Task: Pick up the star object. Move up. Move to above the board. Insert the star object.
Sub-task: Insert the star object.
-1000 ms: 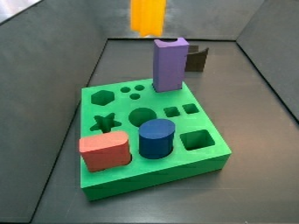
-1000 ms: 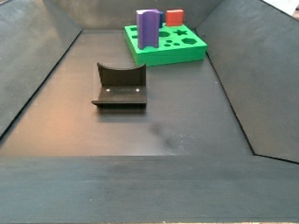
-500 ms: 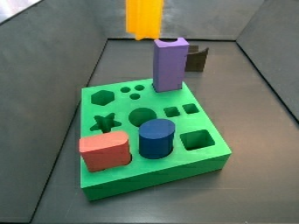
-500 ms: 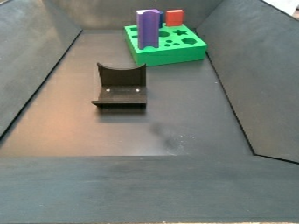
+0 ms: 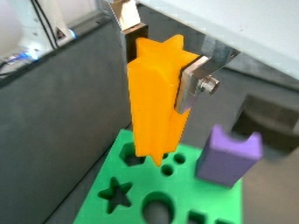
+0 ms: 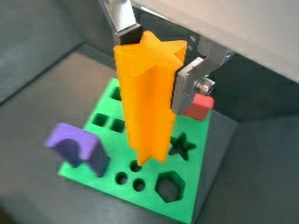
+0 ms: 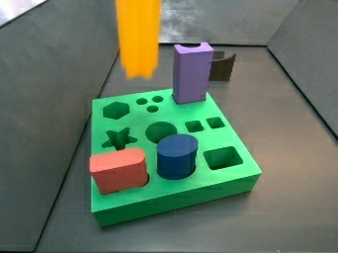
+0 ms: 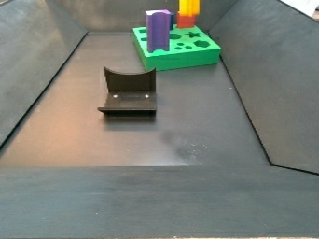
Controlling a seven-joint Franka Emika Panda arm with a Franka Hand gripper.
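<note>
In a side view the star object (image 7: 137,38) hangs upright in the air above the left rear of the board (image 7: 238,178). To its right a purple block (image 7: 192,71) stands in the board, with the fixture (image 7: 224,65) behind. In both wrist views the gripper (image 5: 163,54) pinches the star object's top between its silver fingers (image 5: 193,77).

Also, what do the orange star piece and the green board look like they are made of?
The star piece, held upright by the gripper above the board, looks like matte plastic, possibly printed: even orange colour, no shine, crisp ridges. The board looks like the same kind of material: flat bright green, dull surface, clean-cut holes. The jaws' fingers are silver, likely metal.
</note>
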